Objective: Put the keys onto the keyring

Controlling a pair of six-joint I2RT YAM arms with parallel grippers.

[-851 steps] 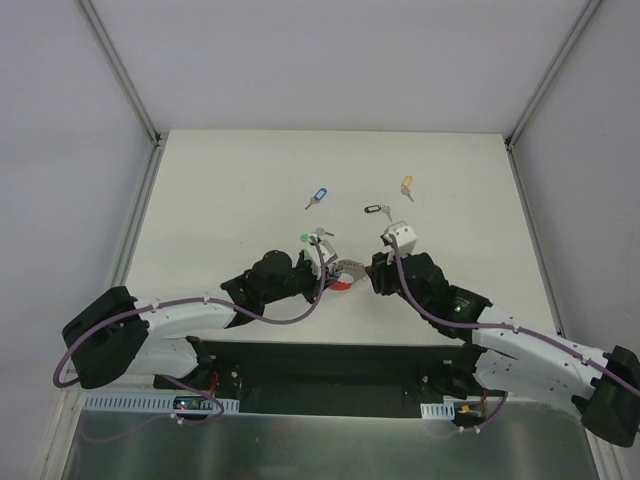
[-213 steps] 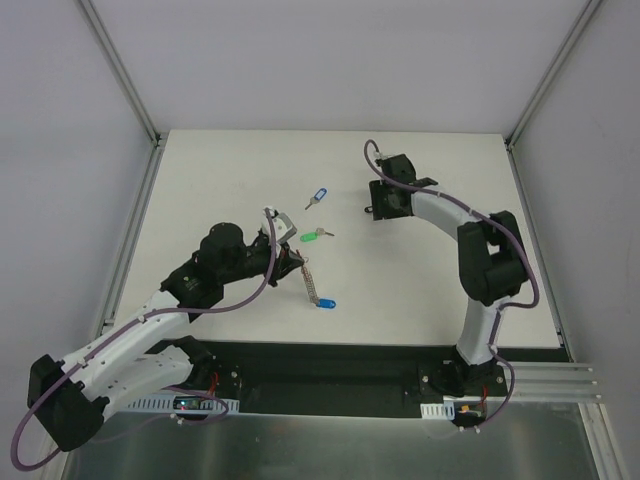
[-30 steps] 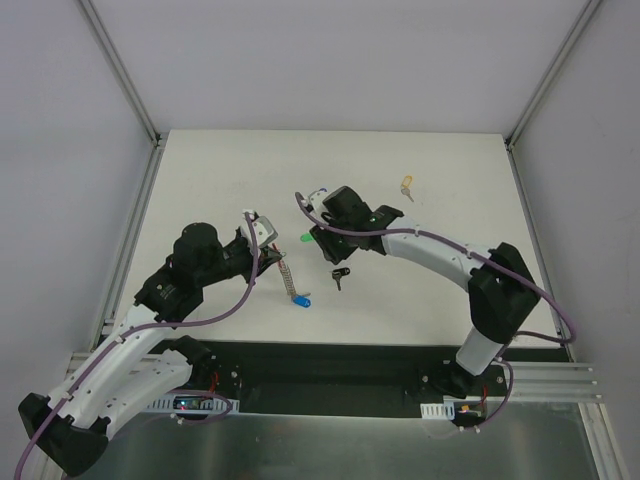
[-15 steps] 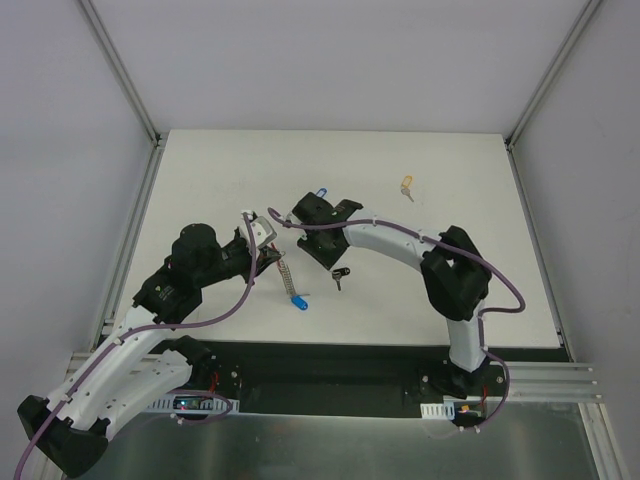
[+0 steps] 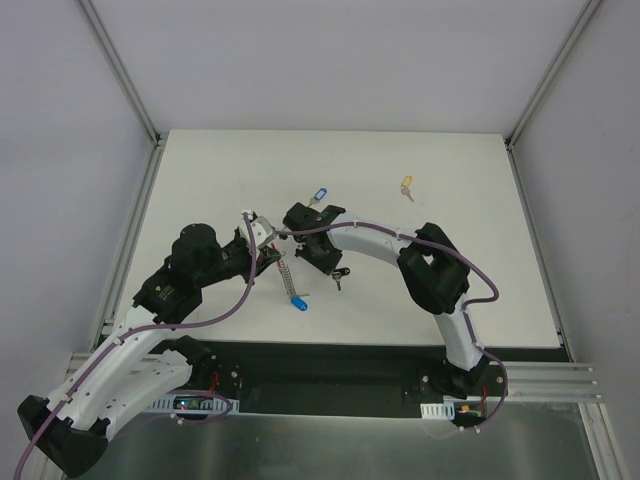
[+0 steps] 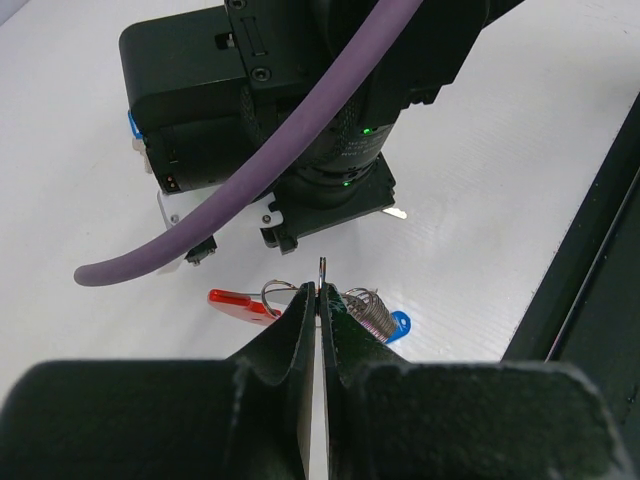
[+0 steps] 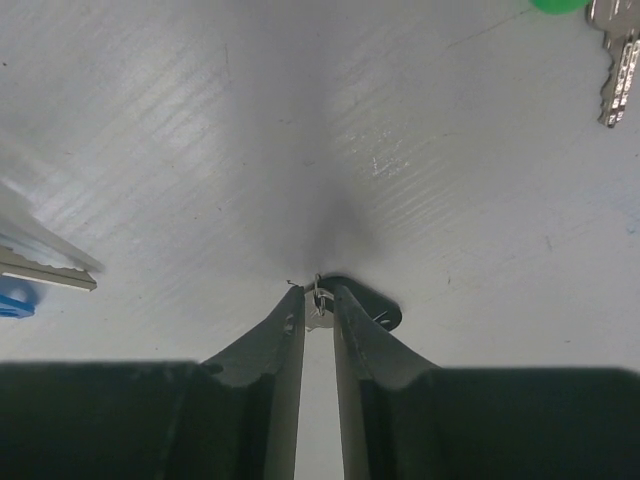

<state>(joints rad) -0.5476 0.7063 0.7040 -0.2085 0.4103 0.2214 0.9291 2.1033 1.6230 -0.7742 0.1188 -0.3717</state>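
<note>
The left tool [image 6: 318,306] is clenched, its two fingers pressed flat together on a thin wire of the keyring [image 5: 285,272]. In the left wrist view the red band [image 6: 232,303] shows just left of the fingertips and the grey ribbed strap [image 6: 368,312] just right of them. From above, the strap trails from this tool toward the lower right, with one blue-tagged key [image 5: 299,303] at its far end.

The right tool [image 7: 318,300] stands just right of the left one, near the middle of the overhead frame. Its fingers are drawn narrow around the small metal ring of the black key [image 7: 372,308], whose tag lies just beyond the tips; whether they actually pinch it I cannot tell.

There are two tools, one keyring and five keys (one only glimpsed). Outward from the right tool, the green key [image 7: 558,4] peeks in at the top right corner of the right wrist view. A second blue key [image 5: 320,194] lies just above the right arm. The yellow key [image 5: 406,185] lies well apart toward the upper right of the white counter [image 5: 450,250].
</note>
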